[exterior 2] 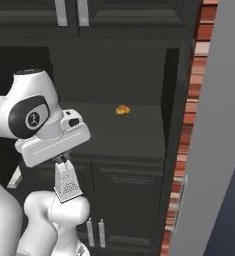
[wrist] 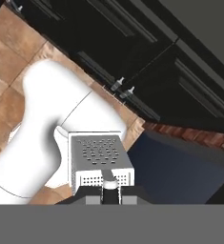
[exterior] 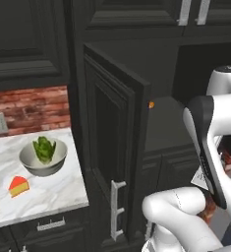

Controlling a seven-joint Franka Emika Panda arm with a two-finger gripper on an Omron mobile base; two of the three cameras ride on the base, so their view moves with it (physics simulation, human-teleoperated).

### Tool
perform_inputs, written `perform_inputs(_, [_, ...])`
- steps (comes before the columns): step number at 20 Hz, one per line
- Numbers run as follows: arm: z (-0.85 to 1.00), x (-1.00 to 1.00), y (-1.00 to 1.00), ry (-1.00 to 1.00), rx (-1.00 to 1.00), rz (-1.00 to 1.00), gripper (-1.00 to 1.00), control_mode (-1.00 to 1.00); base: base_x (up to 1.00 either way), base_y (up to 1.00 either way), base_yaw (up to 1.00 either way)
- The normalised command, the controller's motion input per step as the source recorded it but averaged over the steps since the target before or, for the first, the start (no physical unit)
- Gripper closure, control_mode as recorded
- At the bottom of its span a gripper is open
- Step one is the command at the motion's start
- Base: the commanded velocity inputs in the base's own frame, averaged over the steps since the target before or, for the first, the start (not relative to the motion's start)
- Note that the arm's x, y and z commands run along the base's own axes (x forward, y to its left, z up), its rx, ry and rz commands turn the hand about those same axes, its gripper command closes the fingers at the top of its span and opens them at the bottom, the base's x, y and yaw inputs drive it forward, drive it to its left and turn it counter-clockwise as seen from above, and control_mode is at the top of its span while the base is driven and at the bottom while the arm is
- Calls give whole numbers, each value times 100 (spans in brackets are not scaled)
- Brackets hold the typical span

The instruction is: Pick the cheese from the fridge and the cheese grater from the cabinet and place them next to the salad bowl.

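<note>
My gripper (exterior 2: 62, 160) hangs in front of the open black cabinet (exterior 2: 119, 132), shut on the top of the cheese grater (exterior 2: 67, 184), a pale dotted piece dangling below it. In the hand view the cheese grater (wrist: 100, 162) juts out from the gripper (wrist: 109, 187) over the floor and my own base. On the marble counter to the left sits the salad bowl (exterior: 43, 157) with lettuce, and the cheese (exterior: 18, 186), a yellow-orange wedge, lies just in front of it to the left. A corner of the cheese grater (exterior: 199, 179) peeks past the arm.
The cabinet door (exterior: 114, 147) stands swung open between the arm and the counter (exterior: 58, 189). A small orange-brown lump (exterior 2: 122, 109) lies on the cabinet's dark shelf. The light grey fridge panel (exterior 2: 214, 150) rises at the right, beside a brick wall (exterior 2: 189, 125).
</note>
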Motion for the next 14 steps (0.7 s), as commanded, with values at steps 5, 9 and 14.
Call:
perform_inputs(5, [0,0,0,0,0,0,100,100,-17,2,-51])
perform_inputs(9, [0,0,0,0,0,0,100,100,-10,-2,-52])
perform_inputs(14, [0,0,0,0,0,0,100,100,-9,0,-49])
